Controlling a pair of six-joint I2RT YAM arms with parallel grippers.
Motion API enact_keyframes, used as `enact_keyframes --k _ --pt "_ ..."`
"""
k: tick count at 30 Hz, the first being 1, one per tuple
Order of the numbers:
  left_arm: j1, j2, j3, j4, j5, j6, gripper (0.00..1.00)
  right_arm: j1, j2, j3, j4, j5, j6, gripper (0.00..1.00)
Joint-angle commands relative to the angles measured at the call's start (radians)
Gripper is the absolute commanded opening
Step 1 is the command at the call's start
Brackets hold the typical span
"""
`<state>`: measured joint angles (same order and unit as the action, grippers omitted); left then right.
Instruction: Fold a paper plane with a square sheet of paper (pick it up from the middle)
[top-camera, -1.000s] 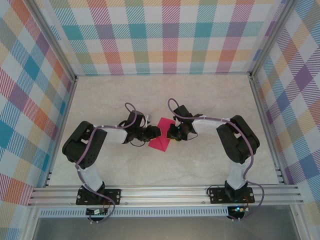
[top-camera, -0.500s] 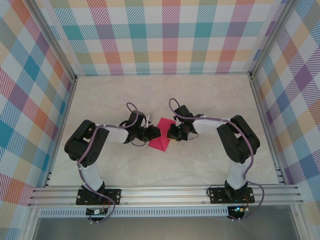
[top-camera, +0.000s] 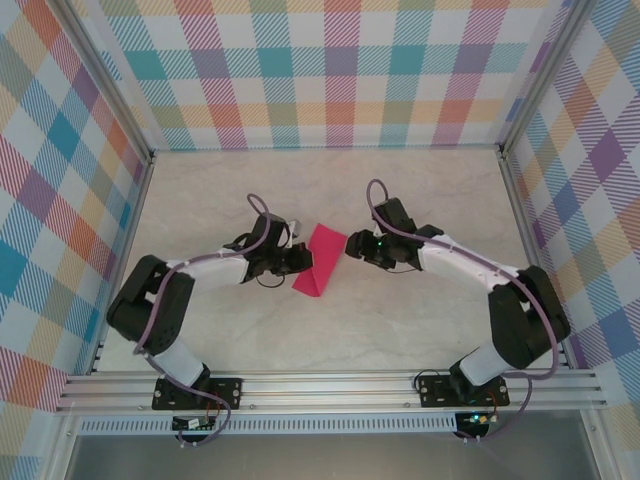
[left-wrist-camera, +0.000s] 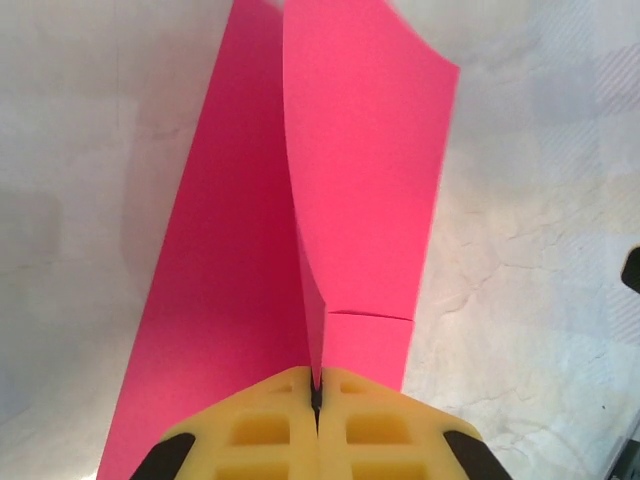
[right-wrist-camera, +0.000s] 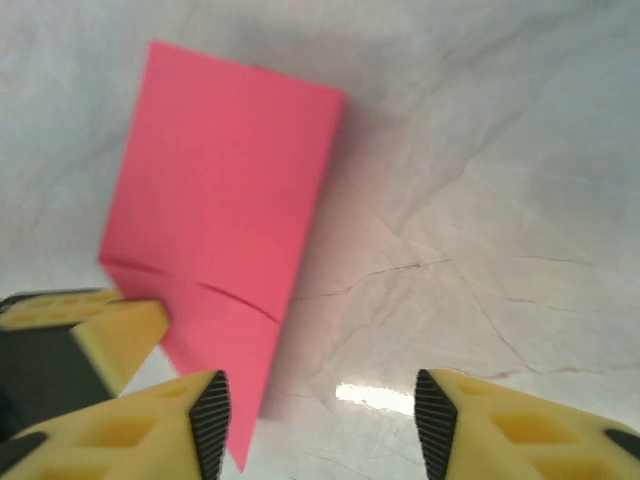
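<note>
light: bright, even | shadows: soft | glare: small patch on table (right-wrist-camera: 370, 396) | right wrist view: slightly blurred

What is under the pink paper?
The pale marble table lies below the pink paper, showing all around it. The patch right beneath is covered, so anything there cannot be seen.

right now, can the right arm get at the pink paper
Probably yes: the right gripper hangs open just beside the pink paper's right edge, with nothing between them. The left gripper is shut on the paper's opposite side, holding it.
</note>
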<state>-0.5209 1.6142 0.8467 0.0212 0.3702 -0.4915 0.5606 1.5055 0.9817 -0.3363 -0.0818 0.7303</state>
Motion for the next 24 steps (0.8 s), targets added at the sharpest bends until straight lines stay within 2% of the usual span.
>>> enact_keyframes --k 1,5,12,19,24 --pt "-0.031 -0.125 0.072 -0.261 -0.208 0.101 0.05 -0.001 -0.063 -0.021 -0.114 0.129 -0.026 0.63" --pt "-0.055 -0.22 0.146 -0.495 -0.419 0.151 0.05 -0.002 -0.133 -0.046 -0.145 0.182 -0.038 0.75" --pt "-0.111 -0.281 0.268 -0.713 -0.718 0.21 0.05 -0.003 -0.213 -0.082 -0.184 0.245 -0.036 0.89" --pt "-0.18 -0.16 0.314 -0.783 -0.976 0.221 0.05 -0.011 -0.272 -0.128 -0.217 0.275 -0.005 0.92" --pt "-0.247 -0.007 0.342 -0.784 -1.105 0.198 0.05 -0.024 -0.269 -0.14 -0.236 0.282 0.022 0.92"
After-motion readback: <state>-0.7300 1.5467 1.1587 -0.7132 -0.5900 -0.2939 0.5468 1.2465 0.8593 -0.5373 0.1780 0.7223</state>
